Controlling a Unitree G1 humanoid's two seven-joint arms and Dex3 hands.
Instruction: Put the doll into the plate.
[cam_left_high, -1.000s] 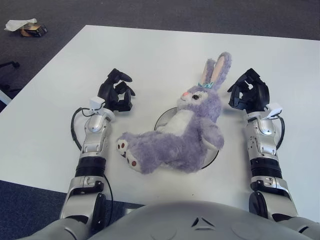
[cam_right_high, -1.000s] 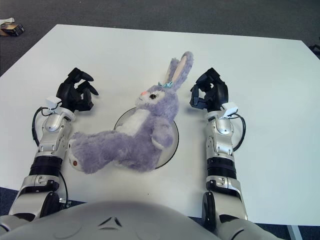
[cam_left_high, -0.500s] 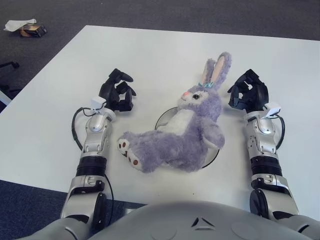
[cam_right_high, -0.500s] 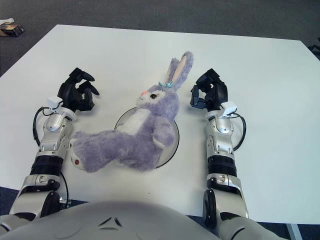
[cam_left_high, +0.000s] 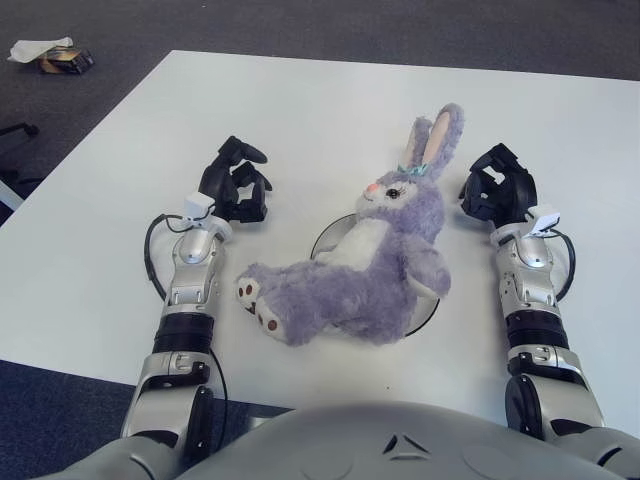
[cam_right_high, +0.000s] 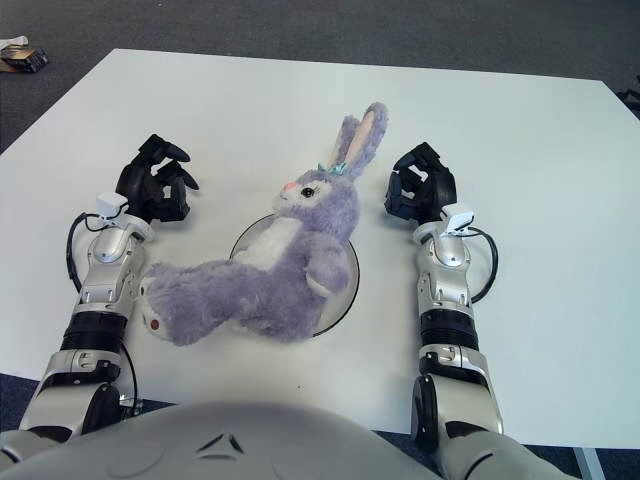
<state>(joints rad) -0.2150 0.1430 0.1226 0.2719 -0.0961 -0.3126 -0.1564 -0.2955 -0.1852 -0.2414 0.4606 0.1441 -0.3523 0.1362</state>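
Change: right hand (cam_left_high: 497, 187) has pulled slightly to the right, away from the doll, vs 1 s ago; doll and plate unmoved.
Doll: 1 purple plush rabbit doll (cam_left_high: 365, 270) w/ white belly, 2 upright ears, lying on its side across the plate; torso over the plate, head past its far rim, legs and feet hanging off the left rim onto the counter.
Plate: 1 round white plate (cam_right_high: 341, 300), mostly covered, rim visible both sides.
Counter: 1 white counter (cam_left_high: 330, 100).
Left hand: 1 black three-finger left hand (cam_left_high: 233, 185), left of the doll, apart, fingers loosely curled, holding nothing.
Right hand: beside the doll's ears, not touching, fingers loosely curled, empty.
Floor: 1 small box w/ white paper (cam_left_high: 52, 53), far left.
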